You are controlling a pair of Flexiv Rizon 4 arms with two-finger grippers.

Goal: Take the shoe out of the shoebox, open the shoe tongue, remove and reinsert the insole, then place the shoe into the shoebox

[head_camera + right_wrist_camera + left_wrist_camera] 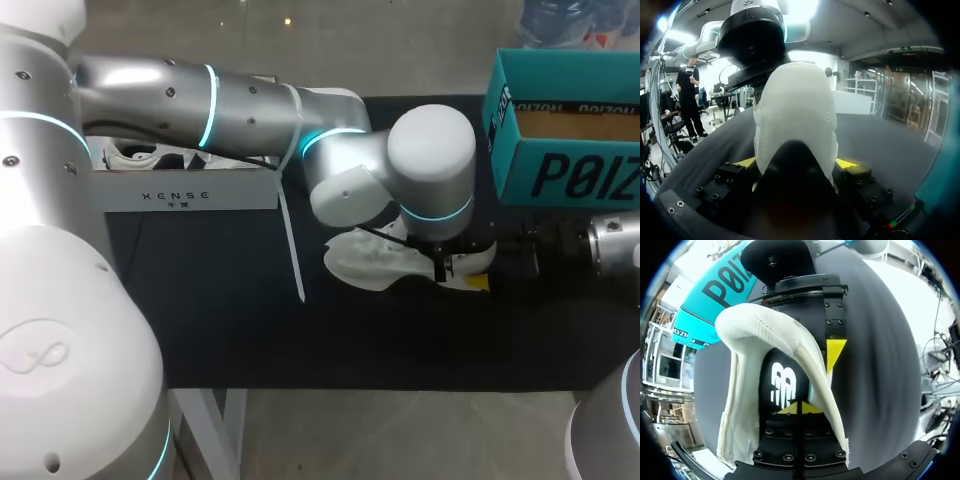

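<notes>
a: where's the white fabric shoe (365, 262) now?

b: out of the teal cardboard shoebox (560, 175). it lies on the black-covered table (220, 330) just beside the shoebox's long printed wall, on the robot's side of it. the right gripper (796, 162) clamps its heel end from both sides. the left gripper (800, 409) is down in the opening, tips pressed together on the flat black insole with a white logo (782, 385), seemingly pinching it.

a: so the step is pulling the insole. how to do it well?

b: i'd hold the right clamp firm and low. then draw the insole up and out along the shoe's length, peeling rather than yanking, so the soft collar doesn't fold in and the shoe doesn't lift with it.

a: anything you can't see?

b: the pinch itself, since from above the left arm covers it. the insole's toe end is hidden inside the shoe, and i can't pick out the tongue. the shoebox is cut off, so its inside only partly shows.
</notes>
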